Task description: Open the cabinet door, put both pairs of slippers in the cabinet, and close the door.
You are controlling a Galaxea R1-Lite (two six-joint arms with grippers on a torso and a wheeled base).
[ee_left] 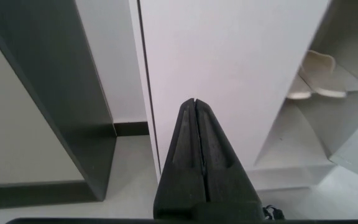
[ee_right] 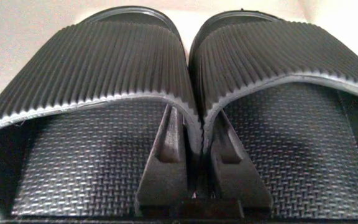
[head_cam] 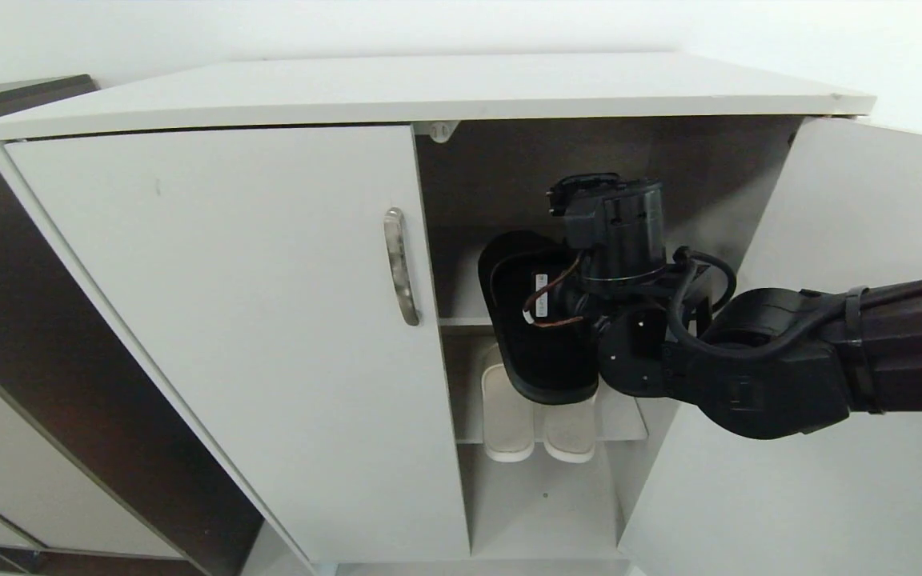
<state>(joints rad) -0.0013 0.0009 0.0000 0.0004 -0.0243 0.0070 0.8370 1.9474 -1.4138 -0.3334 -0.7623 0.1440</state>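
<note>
The white cabinet [head_cam: 213, 320] has its right door [head_cam: 845, 320] swung open and its left door shut. A pair of white slippers [head_cam: 537, 424] lies on the lower shelf, also seen as white slippers [ee_left: 319, 78] from the left wrist. My right gripper [ee_right: 194, 134] is inside the open half, shut on the inner edges of the two black slippers [ee_right: 185, 68], holding them together; in the head view the black slippers [head_cam: 537, 320] hang just above the white pair. My left gripper [ee_left: 194, 124] is shut with nothing in it, low in front of the shut left door.
A dark cabinet side panel [head_cam: 45, 320] stands left of the white cabinet. A metal handle [head_cam: 401, 268] is on the shut left door. An upper shelf [head_cam: 465, 324] sits behind the black slippers. Bare floor [ee_left: 129, 162] lies below the left gripper.
</note>
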